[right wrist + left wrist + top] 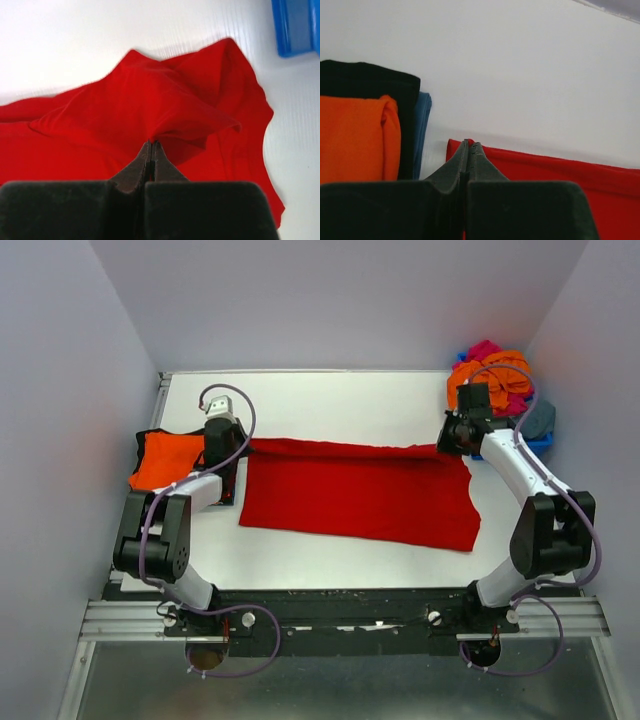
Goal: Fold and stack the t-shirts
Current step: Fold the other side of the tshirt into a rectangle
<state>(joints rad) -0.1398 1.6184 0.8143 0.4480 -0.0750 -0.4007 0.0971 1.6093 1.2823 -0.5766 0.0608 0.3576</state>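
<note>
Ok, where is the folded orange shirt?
In the top view the folded orange shirt lies at the table's left edge on a black shirt, beside the left gripper.

the right gripper fills the bottom of the frame, its two dark fingers pressed together to a narrow point, with a fold of the red t-shirt pinched at the tips. from that pinch the cloth stands up in a tented ridge, and creases fan out to the left and right. the rest of the shirt lies on the white table, its curved edge at the right. a corner of a blue plastic bin shows at the top right, apart from the shirt.
</note>
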